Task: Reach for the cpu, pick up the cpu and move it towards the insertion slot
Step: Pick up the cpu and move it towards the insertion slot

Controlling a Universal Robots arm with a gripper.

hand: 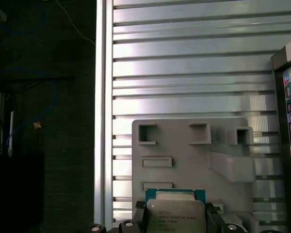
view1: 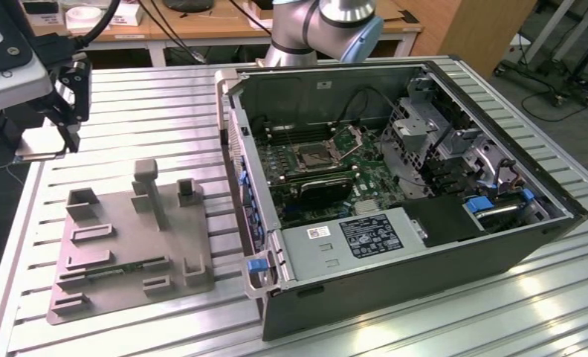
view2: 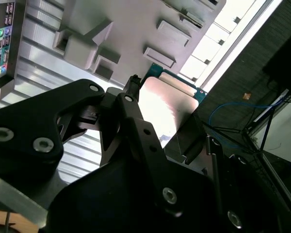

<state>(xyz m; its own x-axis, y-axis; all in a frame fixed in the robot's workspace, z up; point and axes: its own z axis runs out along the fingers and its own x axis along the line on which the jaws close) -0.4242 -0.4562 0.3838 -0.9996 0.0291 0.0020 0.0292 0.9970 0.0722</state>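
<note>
Because the cpu (hand: 175, 209) is clamped by two opposite edges in the gripper (view1: 47, 140), treat the pair as one unit when you read this position. You see the silvery top of the cpu, with its green rim, at the bottom centre of the first wrist view, with a dark finger (hand: 137, 219) against each side. In the second wrist view the same bright plate sits at mid-frame beyond the linkage.

The cpu touches nothing else. It hangs clear above the table (view1: 154, 111) in the upper left of the exterior view, beyond the far end of the grey tray (view1: 115, 223) at lower left.

Note the controlling relation. The insertion slot (view1: 319, 156), a square metal frame with a dark centre, lies inside the open computer case (view1: 373, 294) near mid-frame. It is well apart from the gripper, toward the exterior view's right. The side wall (view1: 236, 149) of the case stands between the two.

Judge the pick-up as done and the carry toward the slot as hardly under way.
</note>
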